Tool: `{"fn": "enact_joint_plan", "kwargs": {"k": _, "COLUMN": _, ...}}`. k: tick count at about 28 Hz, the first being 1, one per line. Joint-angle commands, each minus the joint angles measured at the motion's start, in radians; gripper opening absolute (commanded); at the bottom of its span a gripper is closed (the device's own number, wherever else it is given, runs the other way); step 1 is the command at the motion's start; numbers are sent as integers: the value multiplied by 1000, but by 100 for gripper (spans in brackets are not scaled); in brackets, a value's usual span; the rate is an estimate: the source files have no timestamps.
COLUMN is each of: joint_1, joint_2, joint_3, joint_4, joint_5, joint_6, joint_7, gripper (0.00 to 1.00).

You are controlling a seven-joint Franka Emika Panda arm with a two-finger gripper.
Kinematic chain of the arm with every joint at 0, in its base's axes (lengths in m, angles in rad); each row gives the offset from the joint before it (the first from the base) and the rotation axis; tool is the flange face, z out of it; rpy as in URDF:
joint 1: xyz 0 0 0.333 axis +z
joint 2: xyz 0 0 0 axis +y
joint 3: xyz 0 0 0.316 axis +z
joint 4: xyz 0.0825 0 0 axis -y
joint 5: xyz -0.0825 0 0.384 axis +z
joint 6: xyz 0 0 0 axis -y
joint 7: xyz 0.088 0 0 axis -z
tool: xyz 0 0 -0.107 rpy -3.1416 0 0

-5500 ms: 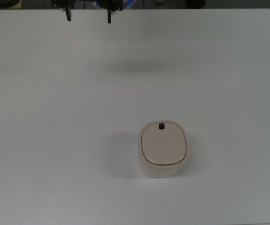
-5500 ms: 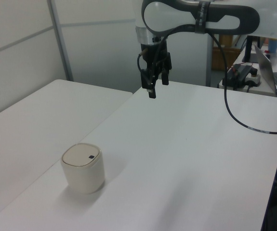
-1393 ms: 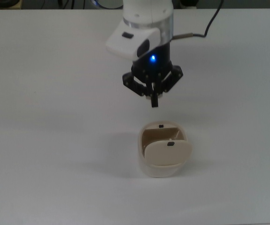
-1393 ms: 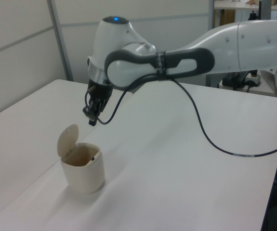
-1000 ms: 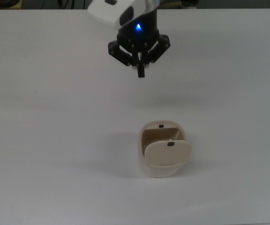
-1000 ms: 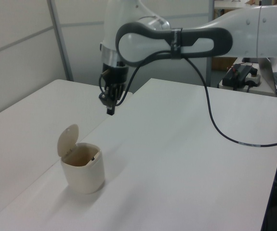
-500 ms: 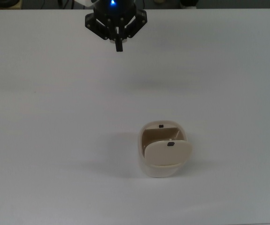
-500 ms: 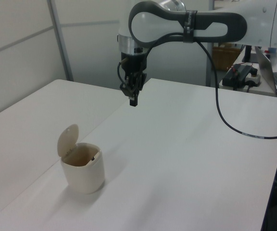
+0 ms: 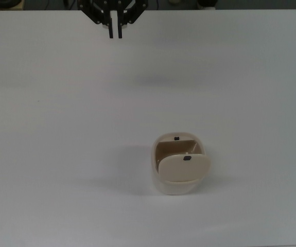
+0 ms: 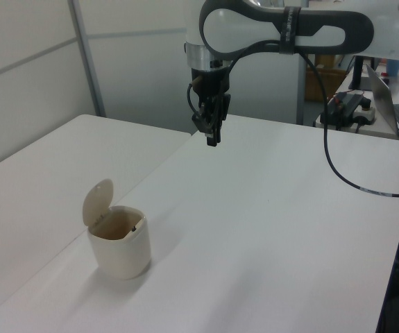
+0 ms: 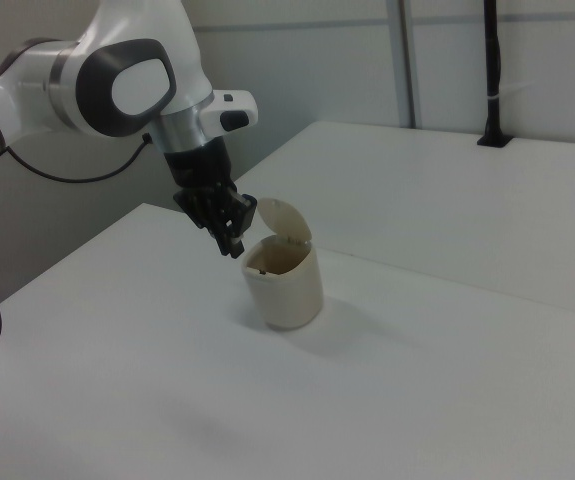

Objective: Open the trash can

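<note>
Lower right of centre, top view: trash can (image 9: 179,164) on table (image 9: 50,154), lid up | gripper (image 9: 116,34) at top edge, well apart, up-left of can | jaws nearly closed, empty

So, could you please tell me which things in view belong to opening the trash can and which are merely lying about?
Part of the job:
- trash can, its lid standing open
- gripper, up off the table and away from the trash can

Just lying about:
- laptop on the far desk
- white table, which only bears the trash can
</note>
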Motion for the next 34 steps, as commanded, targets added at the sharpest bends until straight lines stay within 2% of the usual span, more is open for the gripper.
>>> {"fn": "enact_joint_plan", "kwargs": {"k": 1, "joint_1": 0, "joint_2": -22, "joint_3": -7, "joint_4": -28, "joint_5": -17, "joint_6": -10, "joint_7": -26, "gripper": 79}}
{"fn": "enact_joint_plan", "kwargs": {"k": 2, "joint_1": 0, "joint_2": -22, "joint_3": -7, "joint_4": -28, "joint_5": -25, "joint_6": -10, "joint_7": -26, "gripper": 86}}
{"fn": "enact_joint_plan", "kwargs": {"k": 5, "joint_1": 1, "joint_2": -21, "joint_3": -6, "joint_4": -30, "joint_5": -30, "joint_6": -10, "joint_7": -26, "gripper": 91}}
{"fn": "enact_joint_plan", "kwargs": {"k": 6, "joint_1": 1, "joint_2": -21, "joint_3": -4, "joint_4": -30, "joint_5": -31, "joint_6": -10, "joint_7": -26, "gripper": 100}}
{"fn": "enact_joint_plan", "kwargs": {"k": 10, "joint_1": 1, "joint_2": -21, "joint_3": -4, "joint_4": -28, "joint_5": -45, "joint_6": -10, "joint_7": -26, "gripper": 100}}
{"fn": "enact_joint_plan", "kwargs": {"k": 34, "joint_1": 1, "joint_2": -19, "joint_3": -3, "joint_4": -30, "joint_5": -45, "joint_6": -10, "joint_7": -26, "gripper": 100}}
